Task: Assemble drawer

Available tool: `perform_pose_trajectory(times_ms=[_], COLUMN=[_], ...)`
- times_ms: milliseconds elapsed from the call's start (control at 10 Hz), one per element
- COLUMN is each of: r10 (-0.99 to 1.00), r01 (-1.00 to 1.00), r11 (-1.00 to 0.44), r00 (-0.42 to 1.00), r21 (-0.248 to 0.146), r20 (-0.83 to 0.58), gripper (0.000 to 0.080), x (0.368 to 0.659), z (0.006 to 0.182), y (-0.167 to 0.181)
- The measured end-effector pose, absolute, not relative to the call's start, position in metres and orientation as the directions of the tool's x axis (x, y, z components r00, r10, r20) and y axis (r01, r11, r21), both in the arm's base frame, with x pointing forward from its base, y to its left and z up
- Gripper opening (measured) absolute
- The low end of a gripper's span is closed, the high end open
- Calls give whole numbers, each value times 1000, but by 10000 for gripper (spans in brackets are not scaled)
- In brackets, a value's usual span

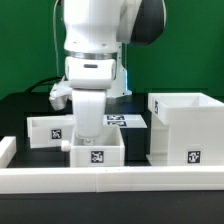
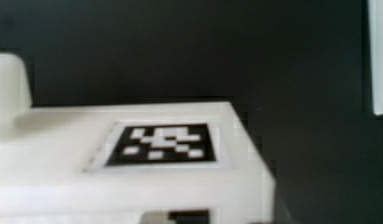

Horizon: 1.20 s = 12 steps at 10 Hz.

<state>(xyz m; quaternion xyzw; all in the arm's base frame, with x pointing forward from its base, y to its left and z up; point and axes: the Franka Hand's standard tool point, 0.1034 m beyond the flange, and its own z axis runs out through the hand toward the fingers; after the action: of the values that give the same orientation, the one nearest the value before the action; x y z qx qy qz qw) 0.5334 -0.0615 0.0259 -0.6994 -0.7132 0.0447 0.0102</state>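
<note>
White plastic tagged tray (image 1: 97, 152), 1 of 2, is held by the gripper just above the black table (image 1: 15, 115). The tall boxy housing (image 1: 186, 128) stands toward the exterior view's right. I cannot tell whether the fingers are apart.

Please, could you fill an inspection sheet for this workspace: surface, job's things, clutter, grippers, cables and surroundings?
Surface: black table; white rim wall along its near edge; marker board lying flat behind the parts.
Job's things: tall housing at the exterior view's right; left tray at the exterior view's left; middle tray held by the gripper; all tagged.
Clutter: nothing seen.
Grippers: gripper down at the middle tray; open or shut cannot be told.
Cables: thin dark cable behind the arm.
Surroundings: green backdrop.
</note>
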Motion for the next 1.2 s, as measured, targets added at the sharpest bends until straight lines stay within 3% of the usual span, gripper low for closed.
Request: perform_pose_trajectory(times_ms=[200, 400, 800, 1000, 1200], r10=[998, 999, 999, 999, 999], r01=[996, 998, 999, 1000, 999], r11=[33, 22, -24, -26, -27], r00=[-36, -25, 23, 26, 26], r21=[-81, -51, -46, -17, -24], r20=[-44, -47, -33, -30, -31], gripper=[41, 41, 41, 41, 41], x=[532, 534, 545, 546, 544], z=[25, 24, 19, 17, 16], y=[-62, -62, -29, -29, -30])
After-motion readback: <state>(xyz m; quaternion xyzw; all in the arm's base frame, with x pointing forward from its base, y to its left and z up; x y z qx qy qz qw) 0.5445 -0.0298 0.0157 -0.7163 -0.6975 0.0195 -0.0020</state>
